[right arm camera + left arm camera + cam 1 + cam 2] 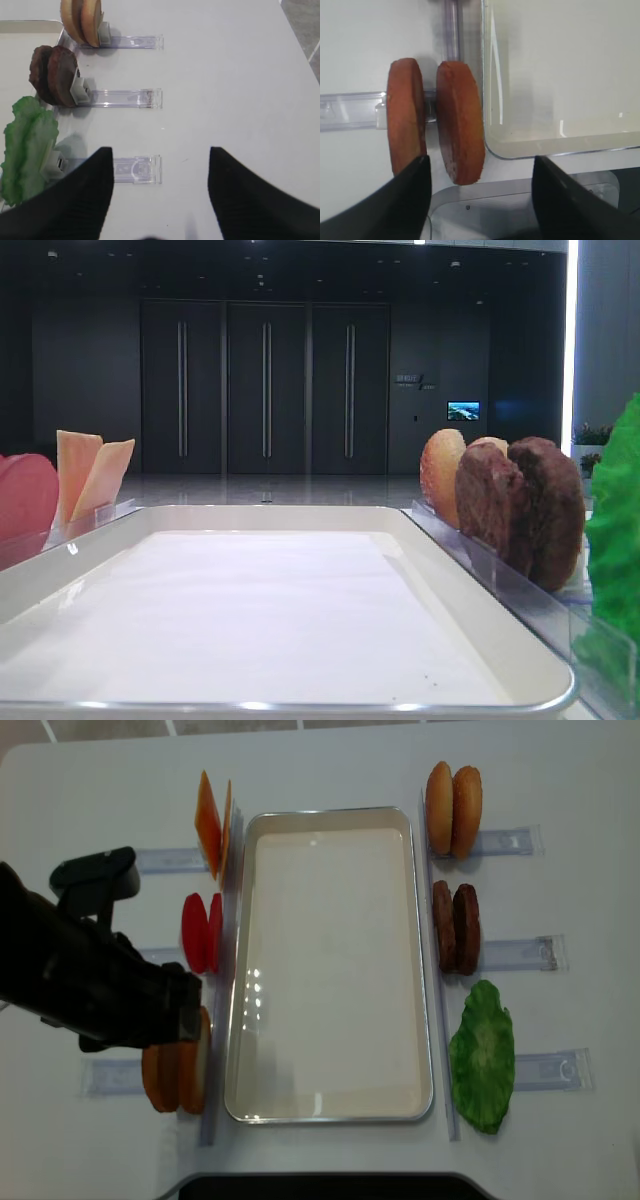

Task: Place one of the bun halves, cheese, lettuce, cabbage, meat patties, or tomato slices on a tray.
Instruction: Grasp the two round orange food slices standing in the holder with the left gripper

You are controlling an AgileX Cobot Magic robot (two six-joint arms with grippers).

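Approach step is judged to be in hand: the left gripper [477, 200], jaws spread wide and nothing between them, is poised above the pair of round golden-brown bun halves [435, 127] standing on edge in a clear plastic rack [350, 110]. In the overhead view these bun halves [178, 1072] sit at about 8 o'clock of the large glossy white rectangular tray [330, 1110], just beside its left rim. The tray liner is seen bare; nothing has been placed yet.

Next move, as judged: a descent is called for so that one half only, probably the one nearer the tray, is straddled by the fingers before closing. The two halves stand close together, so a finger must be slipped into the narrow gap between them.

Edges: the rounded tray corner is just beside the inner bun half, so the inner finger has little room. The smooth pinkish-red tomato slices [200, 932] stand near, at 12 o'clock of the buns.

The right gripper [160, 185] is seen open and empty over bare table, at 3 o'clock of the bright green ruffled lettuce leaf [27, 147], well apart from the tray. Ample open room is left over the tray for a set-down.
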